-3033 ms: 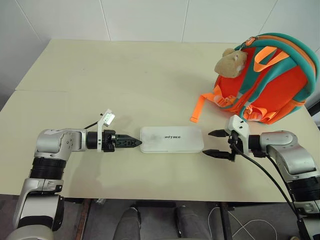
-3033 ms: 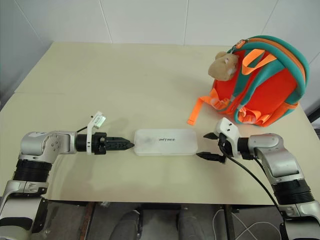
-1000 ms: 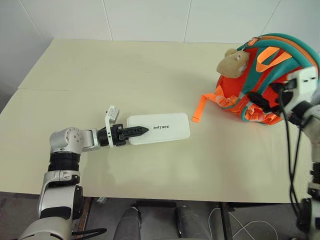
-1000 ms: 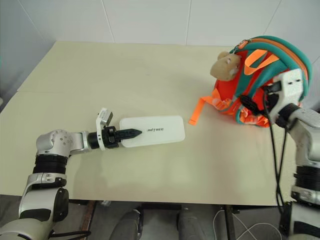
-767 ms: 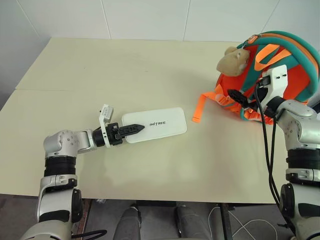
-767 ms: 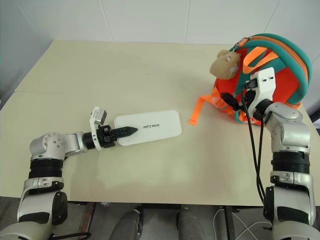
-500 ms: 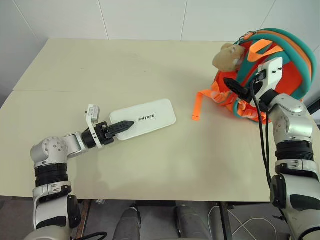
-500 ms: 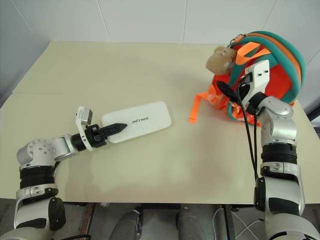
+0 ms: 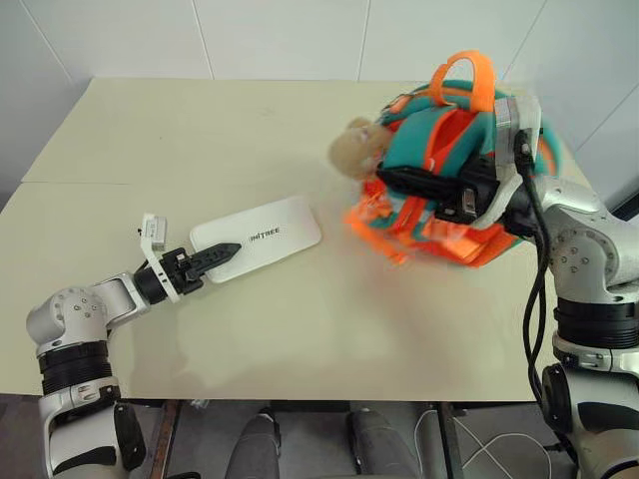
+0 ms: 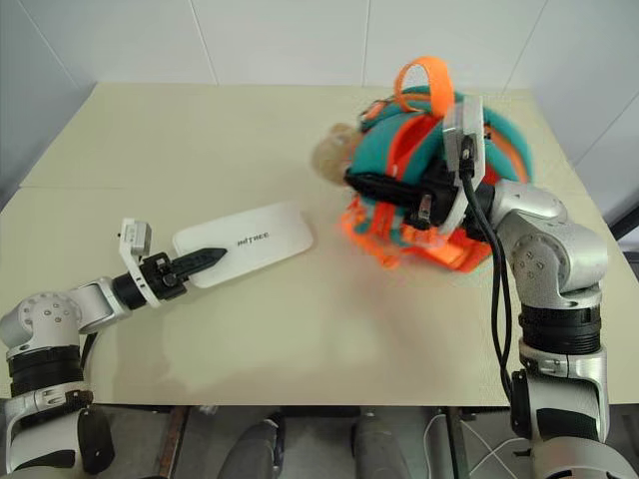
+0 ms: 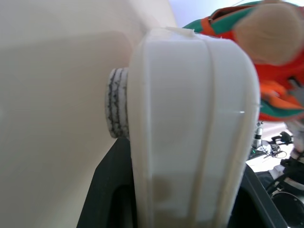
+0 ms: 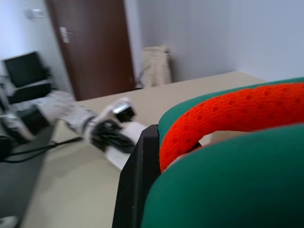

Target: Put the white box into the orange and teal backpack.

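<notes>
The white box point(image 9: 262, 235) is held just above the table's left half, and my left gripper point(image 9: 226, 251) is shut on its near left end. In the left wrist view the box point(image 11: 190, 118) sits between the black fingers point(image 11: 110, 190). The orange and teal backpack point(image 9: 439, 140) is tipped over toward the table's middle, its tan plush animal point(image 9: 351, 152) swinging at its left side. My right gripper point(image 9: 389, 178) is shut on the backpack's teal and orange strap point(image 12: 223, 114), reaching across its front.
The cream table point(image 9: 250, 120) has bare room behind the box and between the box and the backpack. An orange carry loop point(image 9: 467, 72) sticks up from the backpack's top. White walls stand close behind the table's far edge.
My right gripper shut on the backpack's strap and pulled the backpack left toward the middle, tipping it. My left gripper drew the box leftward, turning it slightly.
</notes>
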You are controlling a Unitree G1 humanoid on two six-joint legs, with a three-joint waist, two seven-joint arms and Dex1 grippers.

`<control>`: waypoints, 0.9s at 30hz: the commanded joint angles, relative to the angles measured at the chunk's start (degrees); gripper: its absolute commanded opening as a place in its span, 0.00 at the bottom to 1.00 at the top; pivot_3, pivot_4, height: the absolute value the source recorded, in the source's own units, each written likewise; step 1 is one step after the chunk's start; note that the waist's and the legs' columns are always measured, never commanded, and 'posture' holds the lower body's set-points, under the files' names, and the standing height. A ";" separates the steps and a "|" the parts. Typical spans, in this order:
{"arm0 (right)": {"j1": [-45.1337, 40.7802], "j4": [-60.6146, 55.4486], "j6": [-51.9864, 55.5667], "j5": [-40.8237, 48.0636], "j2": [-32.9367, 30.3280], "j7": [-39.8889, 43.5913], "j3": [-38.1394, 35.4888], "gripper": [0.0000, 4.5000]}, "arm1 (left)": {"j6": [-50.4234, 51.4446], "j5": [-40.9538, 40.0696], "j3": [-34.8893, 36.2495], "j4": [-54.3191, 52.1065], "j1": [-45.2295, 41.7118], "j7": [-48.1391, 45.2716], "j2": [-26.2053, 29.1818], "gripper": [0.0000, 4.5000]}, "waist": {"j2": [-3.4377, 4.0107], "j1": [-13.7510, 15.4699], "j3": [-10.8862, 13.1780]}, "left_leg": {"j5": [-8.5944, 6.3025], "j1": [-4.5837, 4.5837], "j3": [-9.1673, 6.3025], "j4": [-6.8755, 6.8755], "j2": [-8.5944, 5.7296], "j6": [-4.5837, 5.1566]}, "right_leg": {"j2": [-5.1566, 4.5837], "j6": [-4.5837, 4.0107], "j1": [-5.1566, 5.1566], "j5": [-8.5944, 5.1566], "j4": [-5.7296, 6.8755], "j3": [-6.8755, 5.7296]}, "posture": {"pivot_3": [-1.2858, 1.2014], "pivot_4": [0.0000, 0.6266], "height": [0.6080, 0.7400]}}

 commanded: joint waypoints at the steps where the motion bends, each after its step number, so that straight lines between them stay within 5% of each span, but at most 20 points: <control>1: 1.47 -6.31 16.44 17.57 -7.84 5.09 -2.43 0.01 | -4.44 -2.15 3.33 -4.11 0.81 -0.04 0.16 0.28 | -0.02 0.76 0.01 | 0.00 -0.03 -0.02 -0.03 -0.01 0.01 | -0.02 -0.01 0.01 0.00 -0.06 -0.04 | 0.52 0.24 1.00; 6: 4.26 -3.62 21.76 20.09 -14.68 6.88 -3.36 0.01 | -5.88 -2.53 2.75 -8.65 4.83 -1.67 2.14 0.28 | -0.09 1.51 0.00 | -0.07 -0.06 -0.01 0.00 -0.02 0.08 | -0.04 -0.04 0.06 -0.02 -0.23 -0.04 | 0.52 0.24 1.00; 12: 2.86 2.00 17.98 11.73 -19.84 14.13 1.85 0.01 | -10.27 -4.56 4.87 -11.58 8.23 -4.27 3.37 0.28 | -0.10 1.45 0.00 | -0.10 -0.05 0.05 -0.01 0.00 0.12 | 0.00 -0.10 0.00 -0.05 -0.23 -0.02 | 0.52 0.24 1.00; 27: 4.96 6.34 7.27 -0.83 -12.99 15.88 7.53 0.01 | -7.26 -22.66 7.90 -28.24 9.63 -6.46 11.82 0.28 | -0.14 1.29 0.03 | -0.18 -0.08 0.06 0.04 0.04 0.07 | 0.03 -0.13 0.03 -0.07 -0.31 -0.02 | 0.52 0.24 1.00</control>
